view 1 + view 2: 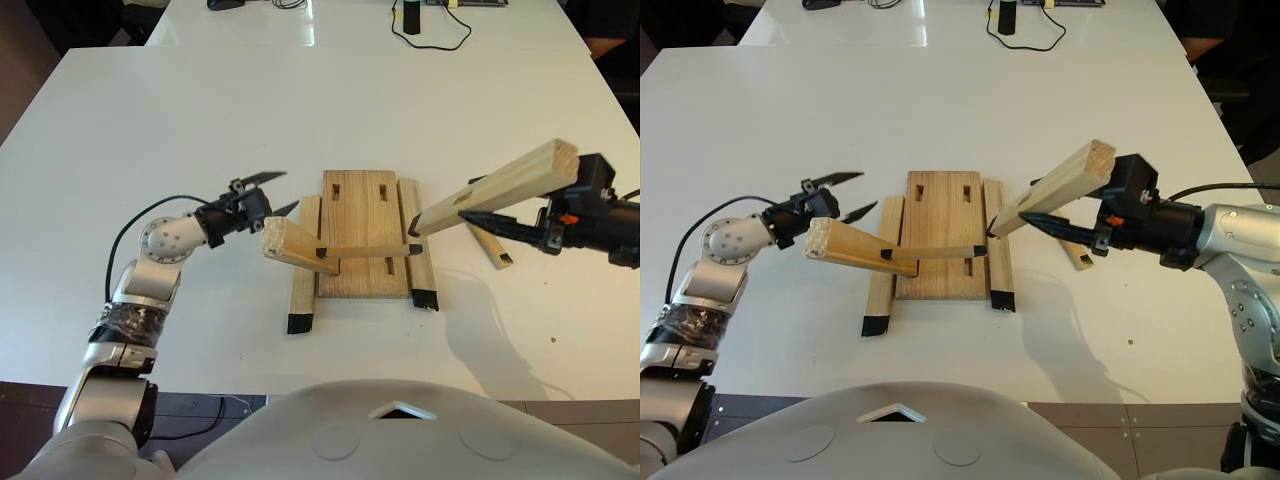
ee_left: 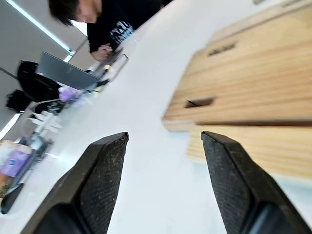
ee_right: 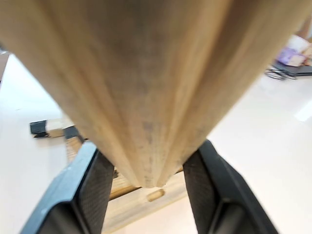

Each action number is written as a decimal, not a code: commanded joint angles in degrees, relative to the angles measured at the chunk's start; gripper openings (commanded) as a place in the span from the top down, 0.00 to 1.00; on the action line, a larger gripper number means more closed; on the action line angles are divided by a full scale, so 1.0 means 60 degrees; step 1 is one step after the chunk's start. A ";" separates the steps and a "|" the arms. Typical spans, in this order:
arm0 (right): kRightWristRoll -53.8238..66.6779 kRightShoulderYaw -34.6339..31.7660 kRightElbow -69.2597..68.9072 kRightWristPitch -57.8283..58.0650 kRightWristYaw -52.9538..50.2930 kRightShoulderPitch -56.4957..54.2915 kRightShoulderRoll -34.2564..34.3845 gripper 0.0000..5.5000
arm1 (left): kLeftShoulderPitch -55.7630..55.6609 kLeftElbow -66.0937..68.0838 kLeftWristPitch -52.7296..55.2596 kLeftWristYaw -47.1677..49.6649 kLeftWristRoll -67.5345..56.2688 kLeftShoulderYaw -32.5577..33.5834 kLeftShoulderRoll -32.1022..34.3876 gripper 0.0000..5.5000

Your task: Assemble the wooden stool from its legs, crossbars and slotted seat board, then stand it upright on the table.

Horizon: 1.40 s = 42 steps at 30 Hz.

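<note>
The slotted seat board (image 1: pixel 365 235) lies flat mid-table, with one wooden leg (image 1: pixel 303 270) flat along its left side and another (image 1: pixel 422 250) along its right. On it stands a leg (image 1: pixel 297 247) on the left with a thin crossbar (image 1: pixel 365 251) joined to it; a raised leg (image 1: pixel 500 185) on the right is separate. My right gripper (image 1: pixel 475 207) is shut on that raised leg, whose wood passes between the fingers (image 3: pixel 95 187). My left gripper (image 1: pixel 288 191) stands open just left of the standing leg, apart from it; the fingers (image 2: pixel 102 180) face the seat board (image 2: pixel 253 83).
A short loose crossbar (image 1: pixel 491 246) lies on the table under my right gripper. A black cable and plug (image 1: pixel 413 20) sit near the far edge, where a second table joins. Bare white tabletop (image 1: pixel 150 130) spreads to the left and behind.
</note>
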 commanded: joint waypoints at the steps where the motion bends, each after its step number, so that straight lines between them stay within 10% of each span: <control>1: -0.0491 0.0455 -0.0397 -0.0450 0.0161 0.0352 -0.0081 0.64 | 0.0411 -0.0447 0.0349 -0.0938 -0.0244 -0.0340 0.0464 0.49; 42: -0.0780 0.1389 -0.0911 -0.1453 -0.0011 0.2248 0.0354 0.64 | 0.0048 -0.0939 0.0865 -0.3465 -0.0633 -0.0595 0.1838 0.49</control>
